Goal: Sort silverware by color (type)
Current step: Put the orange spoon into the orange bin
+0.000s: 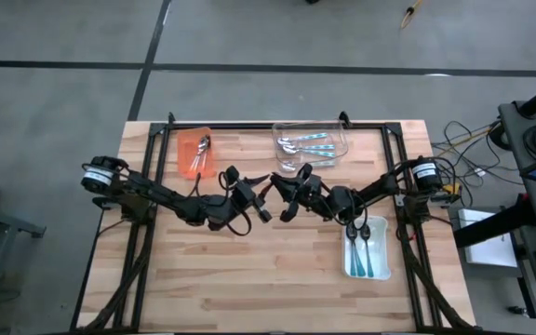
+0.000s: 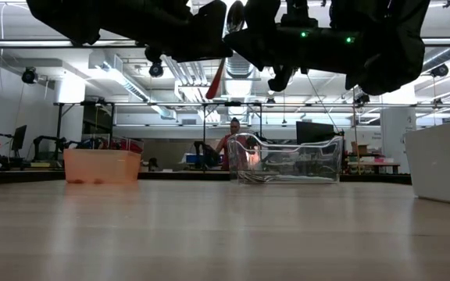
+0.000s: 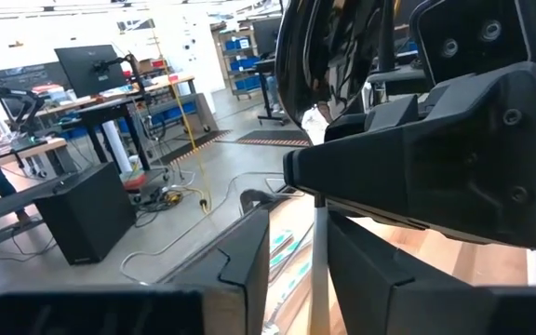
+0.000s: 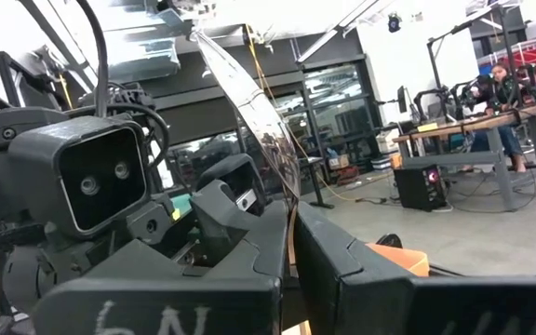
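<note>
Both arms meet raised over the table's middle. My right gripper (image 1: 285, 197) (image 4: 289, 219) is shut on a spoon with a shiny bowl (image 3: 328, 46) and a red handle (image 3: 319, 270). My left gripper (image 1: 262, 200) (image 3: 298, 219) is open and faces the right one. Its fingers stand on either side of the spoon's handle; I cannot tell whether they touch it. Other spoons lie in an orange tray (image 1: 194, 152), a clear tray (image 1: 310, 146) and a white tray (image 1: 366, 249). My right gripper pinches the spoon between its two fingers; the shiny part (image 4: 259, 121) rises past its fingertips. In the left wrist view the bowl shows on one side of the gripper and the handle on the other. The spoon is lifted clear of the table.
The orange tray stands at the far left and the clear tray at the far middle; the low view shows both, the orange tray (image 2: 101, 165) and the clear tray (image 2: 287, 160). The white tray (image 2: 444, 160) is at the near right. A person shows in the room behind.
</note>
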`<action>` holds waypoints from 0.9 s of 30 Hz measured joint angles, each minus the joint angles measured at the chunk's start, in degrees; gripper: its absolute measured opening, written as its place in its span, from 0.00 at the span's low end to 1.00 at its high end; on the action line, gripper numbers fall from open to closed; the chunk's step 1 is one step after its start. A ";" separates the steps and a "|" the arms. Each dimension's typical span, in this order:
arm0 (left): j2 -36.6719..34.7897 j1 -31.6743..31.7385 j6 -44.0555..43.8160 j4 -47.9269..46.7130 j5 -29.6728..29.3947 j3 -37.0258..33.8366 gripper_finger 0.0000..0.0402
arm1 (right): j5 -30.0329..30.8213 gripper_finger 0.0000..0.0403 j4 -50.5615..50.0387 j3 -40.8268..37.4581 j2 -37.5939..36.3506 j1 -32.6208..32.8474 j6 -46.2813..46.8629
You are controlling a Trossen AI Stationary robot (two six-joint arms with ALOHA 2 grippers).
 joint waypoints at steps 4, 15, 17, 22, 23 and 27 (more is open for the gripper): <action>0.07 0.00 -0.58 -0.02 0.00 0.00 0.19 | 0.04 0.02 -0.07 0.00 0.00 0.00 -0.01; 0.18 -0.02 -3.00 -0.39 0.21 0.00 0.06 | 0.04 0.02 -1.45 0.00 0.00 0.00 -0.02; 0.19 -0.04 -3.08 -0.43 0.31 0.00 0.02 | 0.04 0.02 -1.63 0.02 0.00 -0.04 0.00; 0.20 -0.04 -4.57 -0.48 0.31 0.00 0.01 | 0.04 0.02 -2.06 0.02 0.00 -0.04 -0.29; 0.20 -0.04 -4.71 -0.48 0.31 0.00 0.01 | 0.06 0.02 -2.15 0.04 0.00 -0.04 -0.43; 0.18 0.00 -5.34 -0.04 -0.65 0.00 0.00 | 0.52 0.05 -2.42 0.00 0.00 -0.04 -0.56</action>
